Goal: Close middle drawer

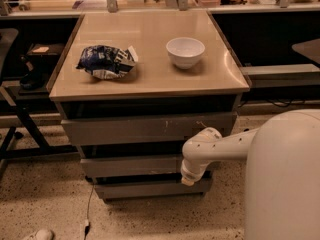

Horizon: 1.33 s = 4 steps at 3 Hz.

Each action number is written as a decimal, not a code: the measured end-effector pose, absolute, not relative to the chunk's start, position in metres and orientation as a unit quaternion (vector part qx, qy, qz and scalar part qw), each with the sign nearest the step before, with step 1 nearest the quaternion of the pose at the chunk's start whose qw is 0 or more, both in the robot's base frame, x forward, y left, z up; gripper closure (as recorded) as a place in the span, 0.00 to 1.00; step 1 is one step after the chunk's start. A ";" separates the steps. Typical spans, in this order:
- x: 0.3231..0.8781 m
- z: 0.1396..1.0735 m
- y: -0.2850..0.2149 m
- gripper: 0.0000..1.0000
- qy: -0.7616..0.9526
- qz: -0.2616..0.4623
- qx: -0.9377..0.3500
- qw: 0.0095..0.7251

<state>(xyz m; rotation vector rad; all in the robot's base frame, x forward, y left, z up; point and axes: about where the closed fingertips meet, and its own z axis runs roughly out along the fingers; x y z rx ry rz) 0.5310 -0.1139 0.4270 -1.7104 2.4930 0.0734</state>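
Shows the middle drawer (131, 166), a wide, shallow grey metal front with no handle and no marks, second of three stacked fronts under a tan flat-topped bench (150, 81). Sits below the taller grey top front (125, 130) with pale scratch marks and above the narrower plain grey bottom front (145, 189), with a dark gap along its upper edge. Cannot tell how far out it stands.

Finds the hand (188, 180) low at the right end of the middle drawer, on a white rounded arm (220, 146) reaching in from the big white robot body (285, 174) at the lower right of the view. Points downward, pale tip at the lower edge of that front, just above the bottom front. Cannot tell whether the hand is apart or together, nor whether it touches the metal.

Carries, on the bench top, an upright round white bowl (185, 51) right of centre and a crumpled blue-and-white bag (106, 61) left of centre, well apart. Shows below a speckled floor (150, 219) with a thin black cable (89, 211) trailing at the left.
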 end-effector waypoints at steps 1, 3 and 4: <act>0.539 0.422 -0.110 1.00 0.826 0.021 -0.559 0.070; 0.587 0.407 -0.117 1.00 0.861 -0.005 -0.493 0.127; 0.587 0.406 -0.117 0.81 0.866 -0.004 -0.483 0.128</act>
